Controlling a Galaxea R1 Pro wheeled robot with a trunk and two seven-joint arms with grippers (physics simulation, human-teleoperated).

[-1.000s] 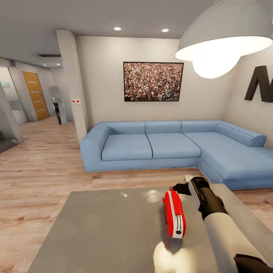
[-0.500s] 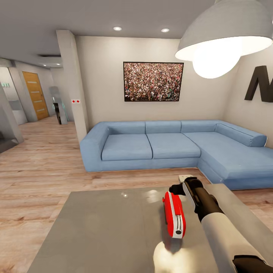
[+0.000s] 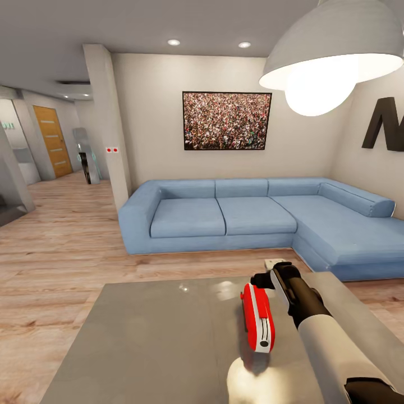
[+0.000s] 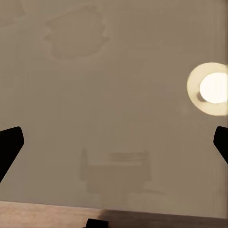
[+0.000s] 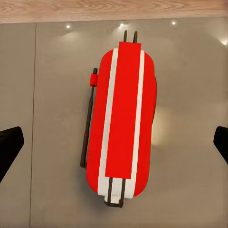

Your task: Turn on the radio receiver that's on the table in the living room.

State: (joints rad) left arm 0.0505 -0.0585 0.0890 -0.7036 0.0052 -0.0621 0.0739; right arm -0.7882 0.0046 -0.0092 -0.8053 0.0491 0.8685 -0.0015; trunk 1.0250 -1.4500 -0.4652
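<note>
Head view: the right gripper (image 3: 264, 279) hangs over the far part of the glossy grey table (image 3: 146, 342), and the red radio receiver (image 3: 257, 317) stands upright on that top just beside it, on the claw's left and running back toward the robot along the dark forearm. Whether claw and radio touch, I cannot tell from here.

In the right wrist view the radio receiver (image 5: 124, 123) sits squarely between the two black fingertips (image 5: 9, 145), which stand wide apart and well clear of its sides. Its thin antenna (image 5: 88, 118) lies folded along one long edge.

The left gripper (image 4: 114, 145) has its fingers spread too, holding nothing, looking at bare table (image 4: 118, 95) with a lamp reflection on it.

Beyond the claw stands the blue L-shaped sofa (image 3: 252, 216), with the framed crowd photo (image 3: 226, 120) on the wall above and the grey dome pendant lamp (image 3: 331, 50) overhead.
</note>
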